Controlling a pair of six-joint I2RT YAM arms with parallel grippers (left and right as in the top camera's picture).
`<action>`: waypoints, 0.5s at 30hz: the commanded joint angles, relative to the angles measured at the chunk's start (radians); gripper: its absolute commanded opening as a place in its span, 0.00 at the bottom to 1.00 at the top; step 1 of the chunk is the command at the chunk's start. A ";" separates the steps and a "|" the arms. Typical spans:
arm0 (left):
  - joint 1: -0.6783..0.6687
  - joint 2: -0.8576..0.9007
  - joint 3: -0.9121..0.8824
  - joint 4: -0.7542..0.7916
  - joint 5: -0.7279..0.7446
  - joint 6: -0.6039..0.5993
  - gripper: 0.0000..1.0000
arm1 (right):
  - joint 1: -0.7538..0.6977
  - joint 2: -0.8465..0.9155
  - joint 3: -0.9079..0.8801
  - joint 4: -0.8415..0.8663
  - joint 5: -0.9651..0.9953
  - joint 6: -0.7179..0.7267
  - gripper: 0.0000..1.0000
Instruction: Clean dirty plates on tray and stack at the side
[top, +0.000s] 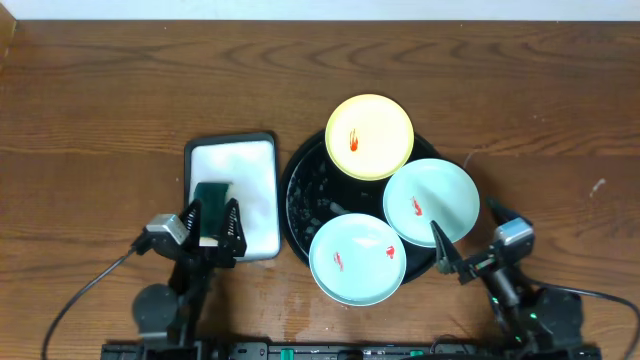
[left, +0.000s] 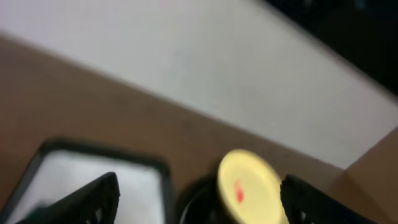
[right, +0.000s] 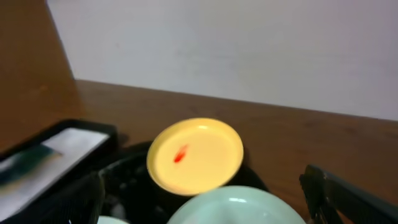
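Overhead: yellow plate (top: 369, 137) and two mint plates (top: 431, 202) (top: 357, 258) sit red-smeared on the tray (top: 298, 195), overhanging its rim; none stacked.
Left fingers (top: 232, 222): spread, empty, over the sponge (top: 212, 195).
Right fingers (top: 440, 243): spread, empty, beside the right mint plate.
Risk: plates crowd together, so if you lift one carelessly, you may drag or tip its neighbour.

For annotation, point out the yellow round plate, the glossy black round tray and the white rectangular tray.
yellow round plate (top: 370, 137): overhead view, face centre
glossy black round tray (top: 300, 195): overhead view, left floor
white rectangular tray (top: 240, 160): overhead view, bare top
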 joint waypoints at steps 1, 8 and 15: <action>0.006 0.124 0.222 -0.132 0.034 0.106 0.83 | -0.005 0.152 0.251 -0.153 -0.032 0.015 0.99; 0.006 0.549 0.686 -0.634 0.034 0.132 0.83 | -0.005 0.641 0.737 -0.568 -0.102 0.012 0.99; 0.006 0.841 0.844 -0.903 0.044 0.108 0.83 | -0.005 0.961 1.005 -0.808 -0.161 0.050 0.99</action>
